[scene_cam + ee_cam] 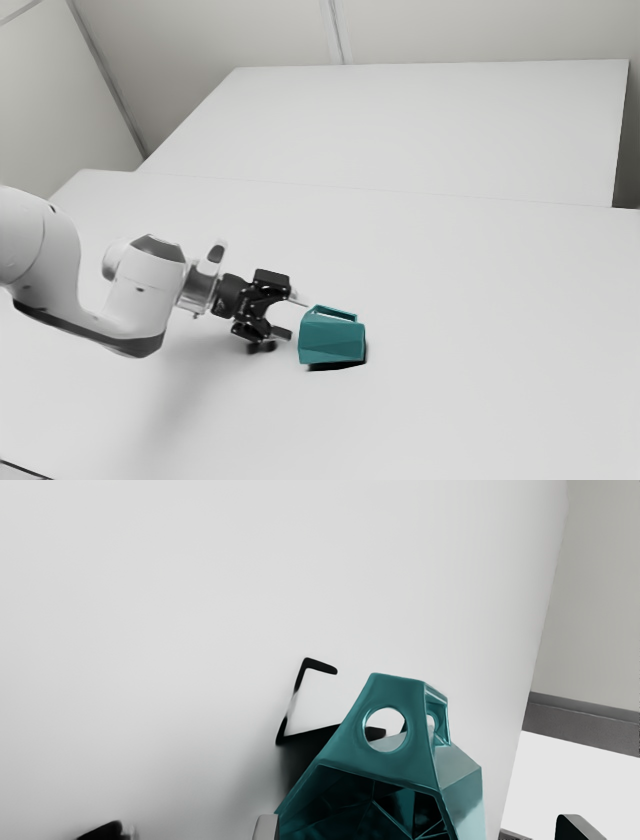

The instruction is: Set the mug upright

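Exterior view has the mug (332, 341), teal and angular, down on its side on the table (470, 270), about in the middle from this camera and toward the near side. Its handle (337, 313) is up on top, and the mouth faces the exterior view's left, right at the gripper (296, 318). A dark shadow (337, 367) hugs the mug's near edge. And the gripper is spread wide, just beside that mouth, nothing pinched! Over to the wrist view: we're looking straight into the hollow mug, its open end in the space between the two fingers (266, 827), one of them very close to the rim (377, 776); whether it touches, I can't tell. Back outside, the arm (140, 300) comes in low from the exterior view's left, pale and jointed, with the black gripper out at its end. Beyond, on the far side, lies another pale flat surface (430, 120), and behind that stands a light wall (480, 30) with a vertical strip (337, 30) running down it.
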{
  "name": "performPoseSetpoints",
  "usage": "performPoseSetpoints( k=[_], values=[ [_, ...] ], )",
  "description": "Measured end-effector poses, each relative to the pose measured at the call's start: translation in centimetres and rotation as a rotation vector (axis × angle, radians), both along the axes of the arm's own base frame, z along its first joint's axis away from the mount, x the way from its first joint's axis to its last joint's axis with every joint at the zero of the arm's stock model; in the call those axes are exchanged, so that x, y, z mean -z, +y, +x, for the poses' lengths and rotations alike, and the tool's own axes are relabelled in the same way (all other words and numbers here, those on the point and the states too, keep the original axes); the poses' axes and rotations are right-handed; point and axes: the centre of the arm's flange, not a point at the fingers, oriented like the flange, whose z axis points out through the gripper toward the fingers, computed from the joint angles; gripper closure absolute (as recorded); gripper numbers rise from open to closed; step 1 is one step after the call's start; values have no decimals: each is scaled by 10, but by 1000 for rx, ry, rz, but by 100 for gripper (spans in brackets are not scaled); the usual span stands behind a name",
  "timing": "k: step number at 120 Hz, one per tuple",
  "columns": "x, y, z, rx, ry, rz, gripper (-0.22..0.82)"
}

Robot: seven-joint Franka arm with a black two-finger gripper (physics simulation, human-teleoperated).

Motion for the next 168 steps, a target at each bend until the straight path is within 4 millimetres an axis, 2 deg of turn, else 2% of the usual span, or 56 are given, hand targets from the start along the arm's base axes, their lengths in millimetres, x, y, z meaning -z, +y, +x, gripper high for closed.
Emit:
performPoseSetpoints(
  k=[24, 52, 73, 82, 103, 113, 125, 141, 168],
  values=[
    [0, -7, 0, 11, -22, -4, 0],
    [5, -35, 0, 43, -30, -15, 0],
    [6, -47, 0, 54, -39, -15, 1],
    [5, -50, 0, 55, -45, -11, 9],
    [5, -47, 1, 48, -53, -4, 44],
    [5, -47, 1, 48, -55, -2, 56],
    [1, -47, 3, 48, -66, 2, 61],
    [-14, -47, 15, 47, -105, 3, 72],
    [-34, -49, 28, 55, -156, 17, 74]
  ],
)
